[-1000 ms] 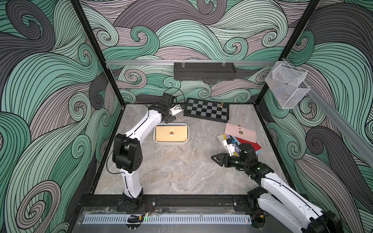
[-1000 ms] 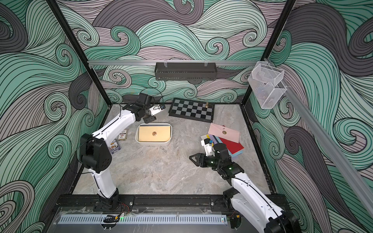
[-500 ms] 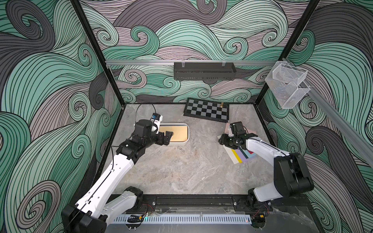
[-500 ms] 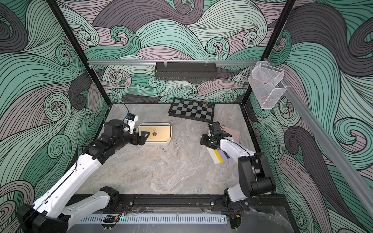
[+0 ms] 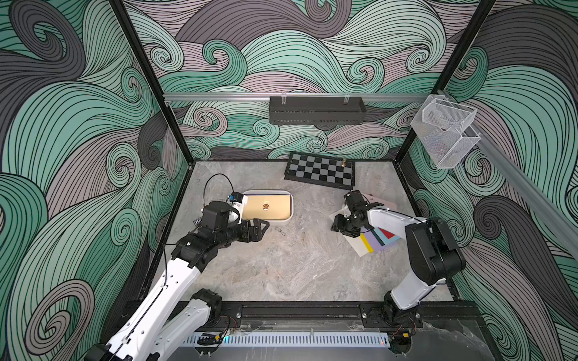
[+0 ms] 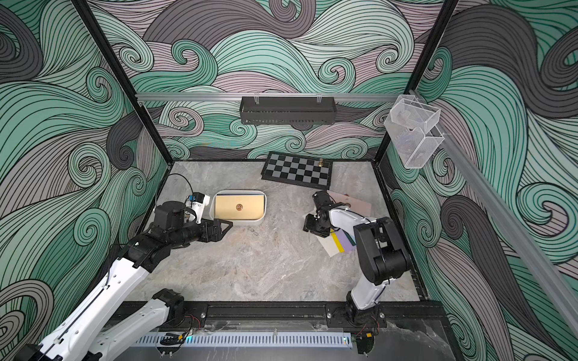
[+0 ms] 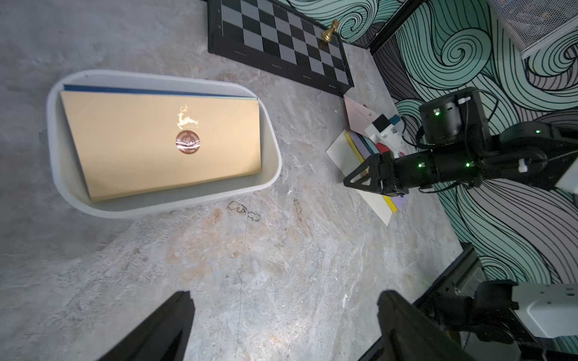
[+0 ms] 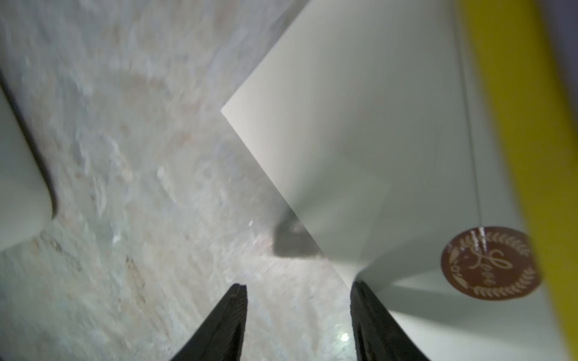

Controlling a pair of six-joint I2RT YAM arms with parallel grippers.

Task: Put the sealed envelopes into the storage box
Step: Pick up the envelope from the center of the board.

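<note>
Meanwhile: storage box (image 5: 291, 208) part-filled, more envelopes (image 5: 377, 241) to fetch.
Just ahead of the left gripper (image 7: 283, 300), whose jaws stand wide apart and empty, sits the box with a peach envelope (image 7: 140, 162) lying flat inside; the arm seems parked aside so the box mouth is free. The fanned envelopes lie at the right gripper (image 8: 297, 290), jaws apart, one finger against the cream envelope's (image 8: 359, 140) edge, probably to pry it up; its seal sticker (image 8: 491, 264) faces upward.

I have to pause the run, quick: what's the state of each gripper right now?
Left gripper: open, empty, near the storage box.
Right gripper: open, gripping nothing; one finger at the cream envelope edge.
</note>
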